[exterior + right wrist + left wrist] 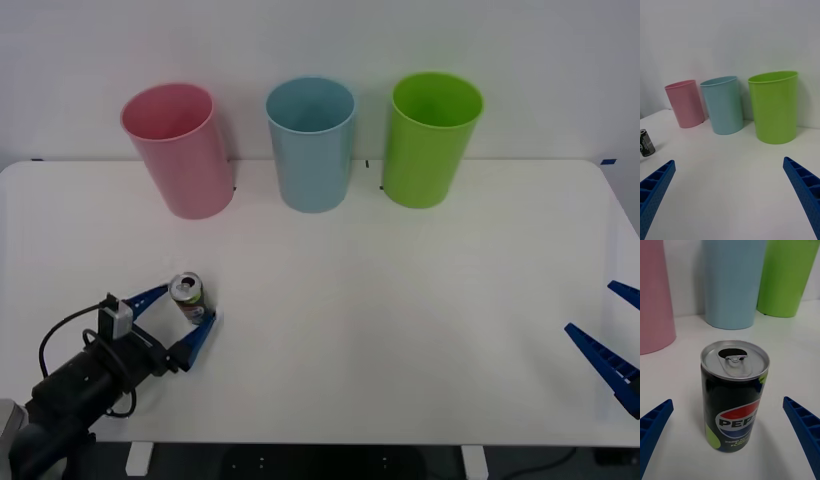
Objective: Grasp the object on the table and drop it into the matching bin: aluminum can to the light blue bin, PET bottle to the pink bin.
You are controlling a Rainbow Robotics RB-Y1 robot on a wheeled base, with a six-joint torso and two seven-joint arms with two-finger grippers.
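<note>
The left gripper (176, 320) sits low over the near left part of the white surface (400, 330), its blue ribbed fingers (655, 427) spread wide. The aluminum can (188, 298) stands upright between them, with a gap on each side, so neither finger touches it. In the left wrist view the can (734, 397) shows a silver top with its mouth opened, a dark body, and a red, white and blue Pepsi label with green patches.

Beyond the can, along the far edge of the surface, three tall bins stand in a row: the pink bin (178, 150) on the left, the light blue bin (311, 143) in the middle and a green bin (431, 138) on the right, close together but apart.

The right gripper (612, 335) rests at the near right edge of the surface, well apart from the can, its fingers also spread wide and holding nothing.
</note>
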